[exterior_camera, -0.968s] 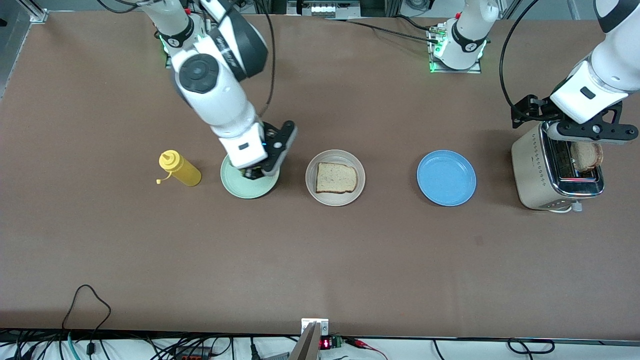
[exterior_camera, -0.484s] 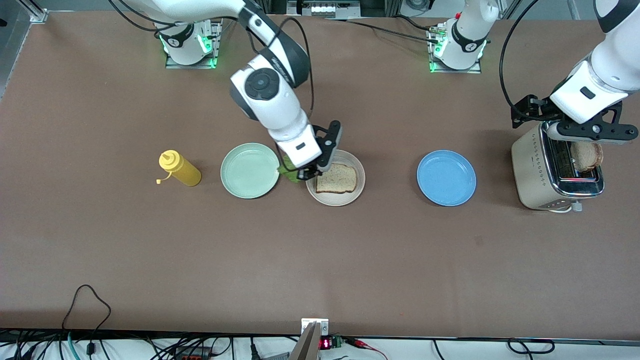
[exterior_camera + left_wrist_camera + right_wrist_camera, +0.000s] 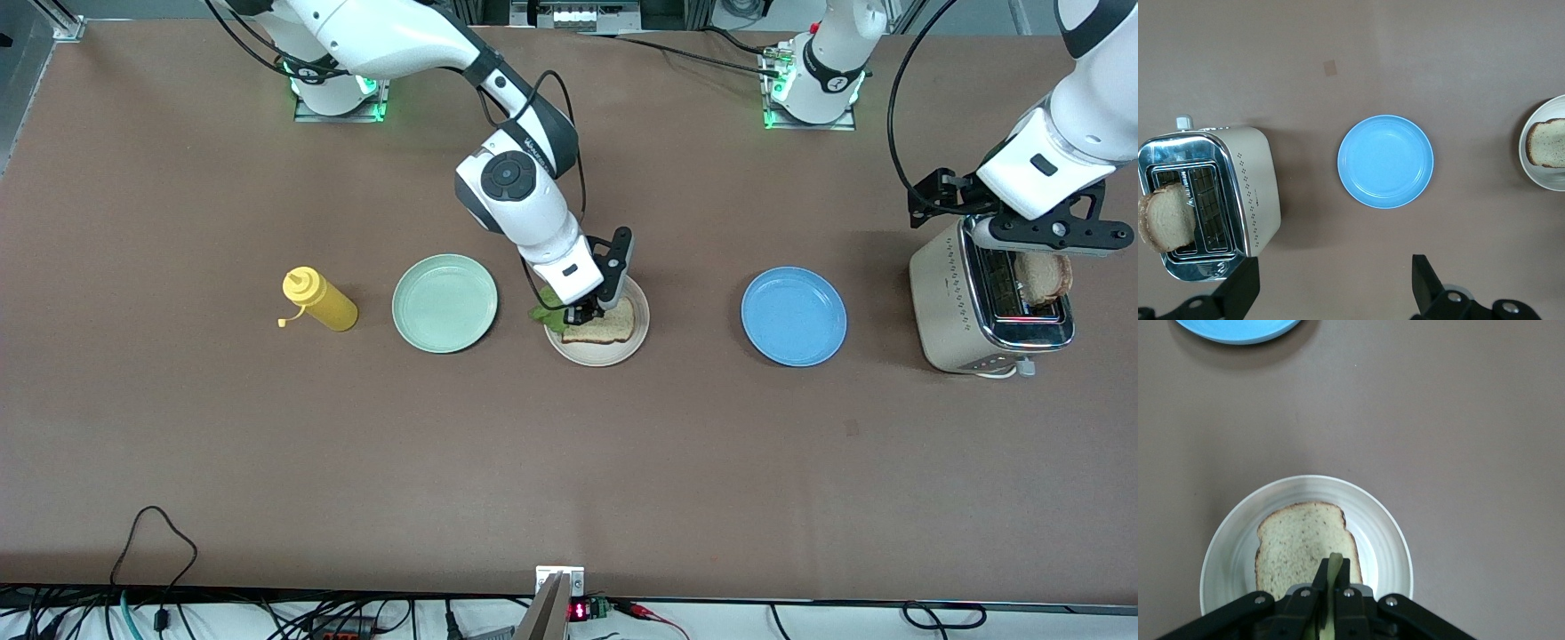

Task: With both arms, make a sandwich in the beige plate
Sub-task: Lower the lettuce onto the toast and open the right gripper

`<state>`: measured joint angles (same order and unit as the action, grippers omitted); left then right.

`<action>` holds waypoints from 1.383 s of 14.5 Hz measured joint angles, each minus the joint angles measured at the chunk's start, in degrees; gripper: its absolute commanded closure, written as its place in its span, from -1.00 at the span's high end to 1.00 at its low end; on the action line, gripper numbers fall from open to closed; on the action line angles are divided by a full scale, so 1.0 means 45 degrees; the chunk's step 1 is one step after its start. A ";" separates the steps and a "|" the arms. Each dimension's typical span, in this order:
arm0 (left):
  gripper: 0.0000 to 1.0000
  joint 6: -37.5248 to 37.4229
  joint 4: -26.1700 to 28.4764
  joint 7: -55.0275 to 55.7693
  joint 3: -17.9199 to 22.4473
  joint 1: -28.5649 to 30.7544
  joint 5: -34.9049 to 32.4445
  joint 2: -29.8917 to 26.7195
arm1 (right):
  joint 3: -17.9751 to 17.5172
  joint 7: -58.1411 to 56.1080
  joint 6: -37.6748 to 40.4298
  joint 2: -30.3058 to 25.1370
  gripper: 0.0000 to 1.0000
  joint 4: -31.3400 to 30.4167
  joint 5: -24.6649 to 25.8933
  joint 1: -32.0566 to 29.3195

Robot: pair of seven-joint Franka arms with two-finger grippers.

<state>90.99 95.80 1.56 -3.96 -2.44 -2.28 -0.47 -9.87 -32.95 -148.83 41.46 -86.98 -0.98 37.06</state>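
The beige plate holds one bread slice. My right gripper hangs over the plate. It is shut on a green lettuce leaf, which droops past the rim. A second bread slice stands in the toaster. My left gripper waits above the toaster, open and holding nothing.
A blue plate lies between the beige plate and the toaster. A bare mint-green plate and a yellow squeeze bottle sit toward the right arm's end. Cables run along the table edge nearest the front camera.
My right gripper has carried the lettuce off the mint-green plate and across to above the beige plate. The left arm has not moved.
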 measured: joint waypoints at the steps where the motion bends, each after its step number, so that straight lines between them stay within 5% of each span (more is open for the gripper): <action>1: 1.00 0.0000 0.0000 0.0000 -0.0007 0.0000 0.0000 0.0000 | 0.0006 0.0001 -0.0290 0.0118 -1.00 0.0005 0.0000 0.0053; 12: 1.00 0.0000 0.0000 0.0000 -0.0017 -0.0001 0.0000 0.0000 | 0.0052 0.0853 -0.1639 0.1472 -1.00 0.1307 0.0000 0.0542; 13: 1.00 0.0000 0.0000 0.0000 -0.0018 -0.0001 0.0000 0.0000 | 0.0060 0.0855 -0.1684 0.1535 -0.69 0.1353 0.0000 0.0541; 14: 1.00 0.0000 0.0000 0.0000 -0.0018 -0.0001 0.0000 0.0000 | 0.0077 0.0864 -0.1712 0.1565 0.32 0.1377 0.0000 0.0541; 15: 1.00 0.0000 0.0000 0.0000 -0.0018 -0.0001 0.0000 0.0000 | 0.0091 0.0880 -0.1745 0.1567 0.99 0.1381 0.0000 0.0541; 20: 1.00 0.0000 0.0000 0.0000 -0.0019 -0.0001 0.0000 0.0000 | 0.0160 0.1858 -0.1874 0.1537 1.00 0.1672 -0.0007 0.0456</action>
<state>90.99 95.80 1.56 -4.05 -2.45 -2.28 -0.47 -9.15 -24.59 -157.26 48.38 -79.46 -1.01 39.11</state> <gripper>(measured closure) 0.000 0.432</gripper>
